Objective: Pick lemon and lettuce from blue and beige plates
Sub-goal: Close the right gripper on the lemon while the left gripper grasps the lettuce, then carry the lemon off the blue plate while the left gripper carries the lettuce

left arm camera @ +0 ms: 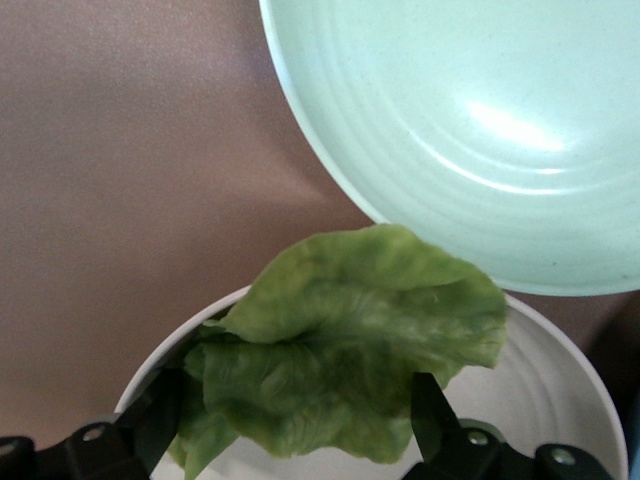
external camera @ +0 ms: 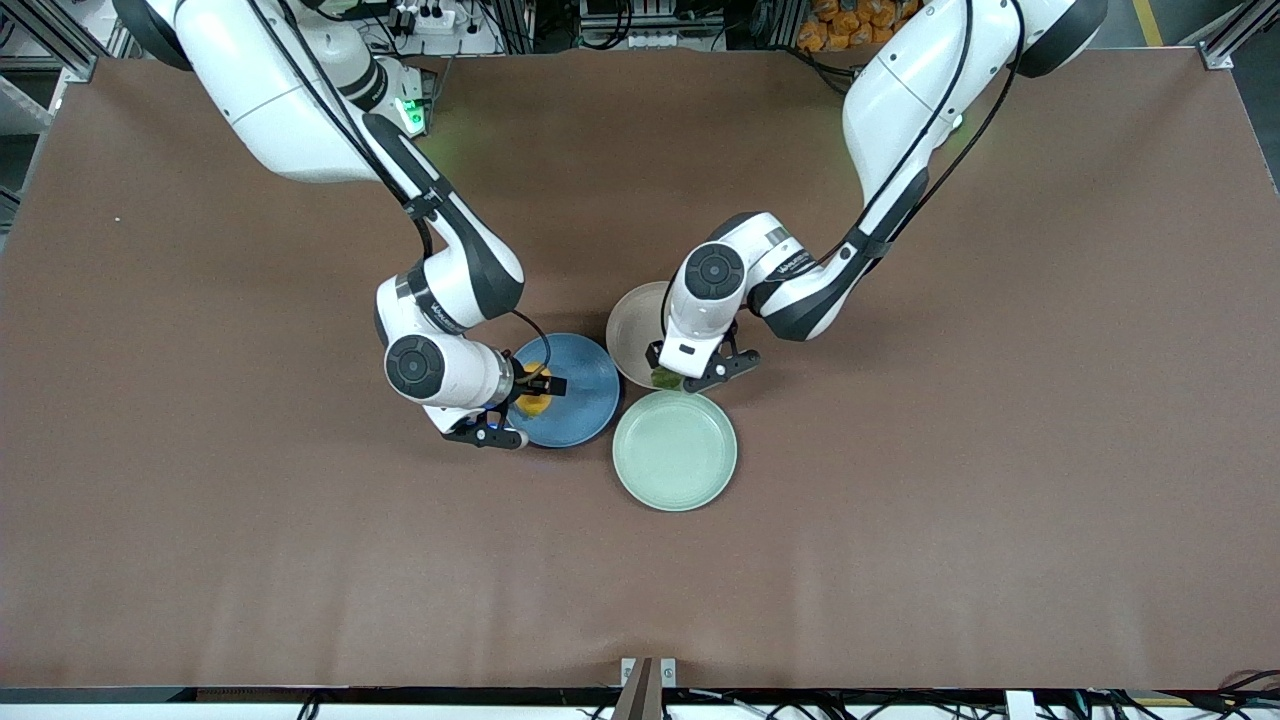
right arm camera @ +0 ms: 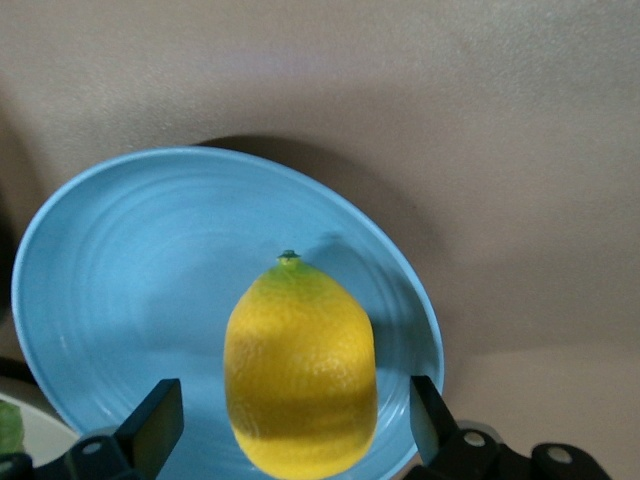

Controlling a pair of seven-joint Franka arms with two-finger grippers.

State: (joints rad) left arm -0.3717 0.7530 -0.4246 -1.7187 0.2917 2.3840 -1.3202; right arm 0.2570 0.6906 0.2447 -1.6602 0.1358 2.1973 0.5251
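The lemon (external camera: 533,401) lies on the blue plate (external camera: 585,385), on the side toward the right arm's end. My right gripper (external camera: 520,406) is low over it and open. In the right wrist view the lemon (right arm camera: 300,365) sits between the two fingertips (right arm camera: 155,425) with a gap on each side. The lettuce (external camera: 664,378) lies on the beige plate (external camera: 630,325), at the rim nearest the front camera. My left gripper (external camera: 686,371) is low over it and open. In the left wrist view the lettuce (left arm camera: 350,350) spans the space between the fingertips (left arm camera: 428,415).
A pale mint-green plate (external camera: 675,452) stands nearer the front camera, touching or nearly touching the beige plate, and shows in the left wrist view (left arm camera: 480,120). The blue plate stands beside both. The brown table (external camera: 950,450) spreads wide around the plates.
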